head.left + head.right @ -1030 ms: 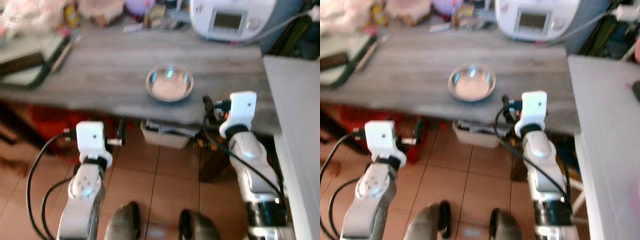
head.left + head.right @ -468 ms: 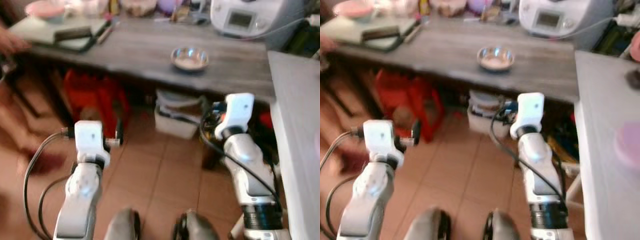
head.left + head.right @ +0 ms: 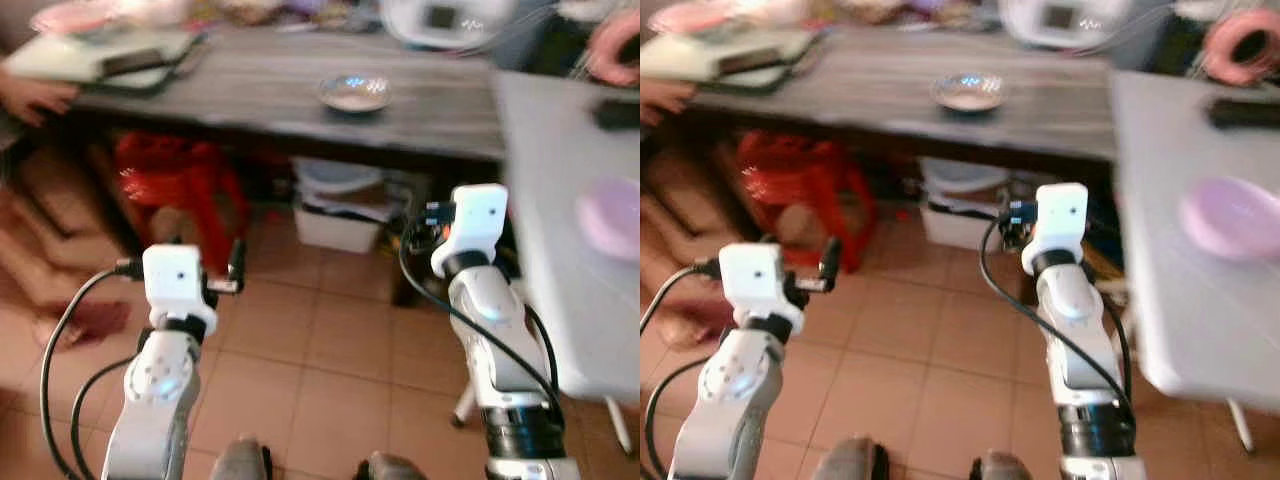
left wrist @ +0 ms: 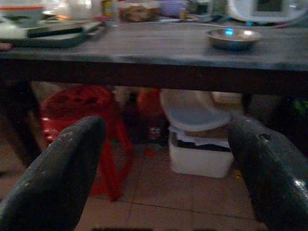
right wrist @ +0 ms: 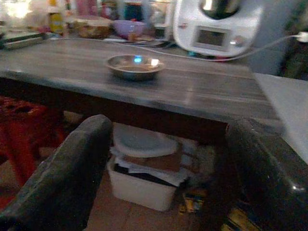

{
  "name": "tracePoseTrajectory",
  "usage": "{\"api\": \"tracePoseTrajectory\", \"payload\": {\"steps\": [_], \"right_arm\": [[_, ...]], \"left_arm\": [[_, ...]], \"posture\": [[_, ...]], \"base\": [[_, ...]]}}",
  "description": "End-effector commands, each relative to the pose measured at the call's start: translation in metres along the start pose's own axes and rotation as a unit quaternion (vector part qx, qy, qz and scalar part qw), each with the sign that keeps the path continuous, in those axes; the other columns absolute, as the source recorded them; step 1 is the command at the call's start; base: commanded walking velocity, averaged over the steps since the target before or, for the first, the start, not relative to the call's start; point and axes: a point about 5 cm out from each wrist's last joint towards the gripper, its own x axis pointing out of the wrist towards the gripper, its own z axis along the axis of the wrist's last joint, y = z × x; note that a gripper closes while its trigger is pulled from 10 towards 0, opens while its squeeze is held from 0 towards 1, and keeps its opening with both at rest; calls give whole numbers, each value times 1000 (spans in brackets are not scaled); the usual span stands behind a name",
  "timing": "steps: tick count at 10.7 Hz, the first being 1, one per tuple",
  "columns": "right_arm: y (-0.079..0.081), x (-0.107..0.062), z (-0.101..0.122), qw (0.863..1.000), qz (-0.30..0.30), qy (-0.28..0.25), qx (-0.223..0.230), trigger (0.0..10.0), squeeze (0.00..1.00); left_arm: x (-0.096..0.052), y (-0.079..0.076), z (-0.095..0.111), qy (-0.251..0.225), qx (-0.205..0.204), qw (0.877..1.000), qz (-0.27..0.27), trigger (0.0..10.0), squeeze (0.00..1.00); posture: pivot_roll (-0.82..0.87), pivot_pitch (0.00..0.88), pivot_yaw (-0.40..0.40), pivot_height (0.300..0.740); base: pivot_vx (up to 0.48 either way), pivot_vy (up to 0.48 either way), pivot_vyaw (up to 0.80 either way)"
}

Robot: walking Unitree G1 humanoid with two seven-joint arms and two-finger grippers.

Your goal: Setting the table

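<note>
Bowl (image 3: 354, 92) is sitting on the wooden table (image 3: 260, 90) at 12 o'clock, well apart from both arms. Left gripper (image 4: 159, 159) and right gripper (image 5: 163, 159) are hanging spread and empty, presumably readying for another pickup.

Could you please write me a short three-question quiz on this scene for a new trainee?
1. True or false: the metal bowl stands on the grey wooden table.
2. What sits under that table beside the white lidded bin?
A. a red plastic stool
B. a blue bucket
C. a green crate
3. Fill in: the left gripper and the right gripper both have their fingers ____, with nothing between them.

Key:
1. True.
2. A, the red plastic stool.
3. Open.
</note>
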Motion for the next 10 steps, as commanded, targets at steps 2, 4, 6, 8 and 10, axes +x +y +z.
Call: {"api": "tracePoseTrajectory", "payload": {"steps": [2,4,6,8,10], "right_arm": [[-12,-12,-3,999,-13,-7,-32,10000,0],[-19,-24,-15,999,-23,8,-42,10000,0],[-17,-21,-14,999,-24,-2,-45,10000,0],[-12,-17,-8,999,-17,-15,-46,10000,0],[-10,-17,-7,999,-14,-20,-47,10000,0]], "left_arm": [[-9,-3,-7,8,-6,1000,-8,10000,0],[-13,3,-13,15,-2,1000,2,10000,0],[-3,2,-10,2,1,1000,-3,10000,0],[1,-3,-8,-4,-4,1000,-12,10000,0],[-2,-8,-12,3,-10,1000,-22,10000,0]], "posture": [[55,66,2,740],[50,23,5,740],[29,0,16,740],[22,0,22,740],[23,0,31,740]], "base": [[0,-472,0],[0,-472,0],[0,-472,-656],[0,-472,0],[302,-364,0]]}}
